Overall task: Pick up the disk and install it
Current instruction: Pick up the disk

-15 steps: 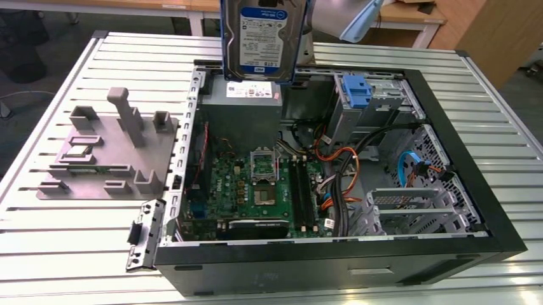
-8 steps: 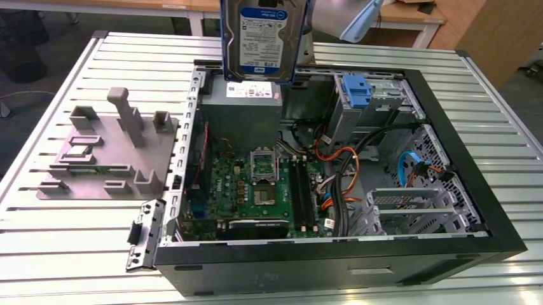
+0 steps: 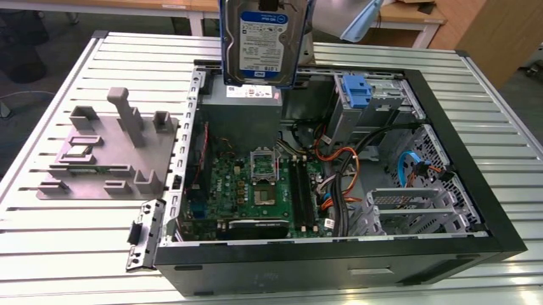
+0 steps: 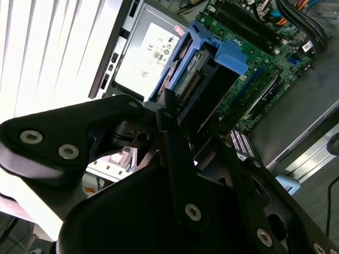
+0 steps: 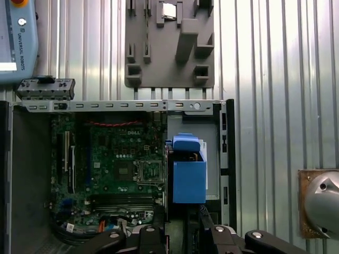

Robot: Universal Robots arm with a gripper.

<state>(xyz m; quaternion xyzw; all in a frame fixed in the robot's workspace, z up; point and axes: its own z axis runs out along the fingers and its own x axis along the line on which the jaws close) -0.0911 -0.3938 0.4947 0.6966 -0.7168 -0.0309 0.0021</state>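
The disk (image 3: 261,41) hangs upright at twelve o'clock of the open computer case (image 3: 475,159) in the exterior view, its blue-and-white label facing the camera and its blue frame running down both long edges; its lower edge shows in front of the grey box (image 3: 241,108) with a white label in the case's far corner, and whether the two touch I cannot tell; the end effector (image 4: 188,114) holds the disk by its upper end, its black fingers (image 4: 172,132) clamped on the frame in the second wrist view, where the disk (image 4: 204,58) juts away from them toward the grey box; in the first wrist view the disk (image 5: 189,172) appears end-on as a blue block just beyond the fingers (image 5: 207,222), just beside the green circuit board (image 5: 122,164); in the exterior view that circuit board lies at six o'clock of the disk, a bare blue bracket (image 3: 358,92) stands in a metal bay at about three o'clock of it, and a grey moulded tray (image 3: 110,152) rests on the slatted table (image 3: 68,241) at nine o'clock of the case, well apart from the disk.
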